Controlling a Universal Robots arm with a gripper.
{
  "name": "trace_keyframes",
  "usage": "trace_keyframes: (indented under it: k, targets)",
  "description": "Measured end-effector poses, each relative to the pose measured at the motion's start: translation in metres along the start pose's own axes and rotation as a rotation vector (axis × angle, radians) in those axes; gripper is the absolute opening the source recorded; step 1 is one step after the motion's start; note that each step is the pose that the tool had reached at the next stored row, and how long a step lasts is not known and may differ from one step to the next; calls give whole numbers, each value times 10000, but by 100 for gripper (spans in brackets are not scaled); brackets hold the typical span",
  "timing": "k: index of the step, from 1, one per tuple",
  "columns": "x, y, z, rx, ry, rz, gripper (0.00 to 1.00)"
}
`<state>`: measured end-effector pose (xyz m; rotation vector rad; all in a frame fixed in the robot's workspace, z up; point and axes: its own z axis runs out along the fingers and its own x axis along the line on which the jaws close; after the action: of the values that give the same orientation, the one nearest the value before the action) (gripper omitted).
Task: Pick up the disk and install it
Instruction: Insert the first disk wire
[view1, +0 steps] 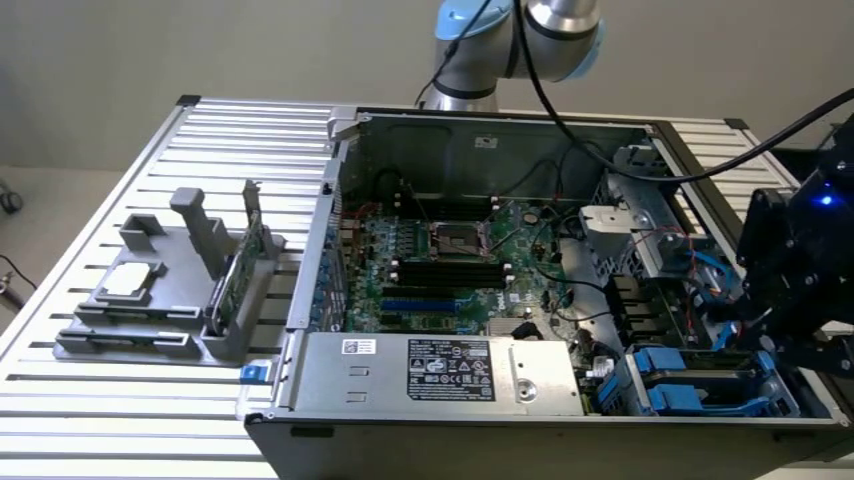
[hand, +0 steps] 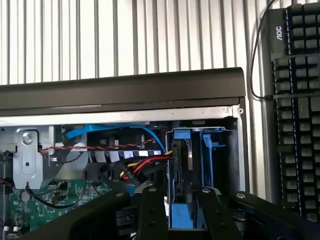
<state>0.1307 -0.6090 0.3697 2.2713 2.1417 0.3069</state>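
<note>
Looking down into an open computer case lying on a slatted metal tabletop, toward the tabletop's near edge and the exterior view's right. Finding the disk standing on edge in the drive bay at the case's near corner on the exterior view's right, just beside a second blue carrier and next to a bundle of blue, red and yellow cables. Judging the disk as dense and rigid for its size, metal-bodied and sensitive to knocks, with smooth faces likely to slip. Judging the bright blue plastic frame as the sensible place to take hold, pinching across its narrow edge and keeping off the connector end. Reaching in from the far edge of the tabletop with the arm, elbow held high above the case and wrist bending down over the bay. Hanging just above the disk with the black jaws pointing down into the bay. Straddling the blue frame with the jaws apart, one on each side, with thin dark gaps seeming to show between pads and plastic, so probably not squeezing. Glimpsing a black keyboard lying on the tabletop beyond the case wall.
</note>
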Motion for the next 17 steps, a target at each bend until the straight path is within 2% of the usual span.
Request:
trace_keyframes:
  k: [3, 8, 13, 17]
  targets:
    - [13, -12, -105, 0, -1, 2, 31]
    - [17, -132, -191, -1, 1, 3, 31]
    - [93, -233, -200, -25, 2, -1, 31]
    - [207, -255, -188, -70, -14, -9, 31]
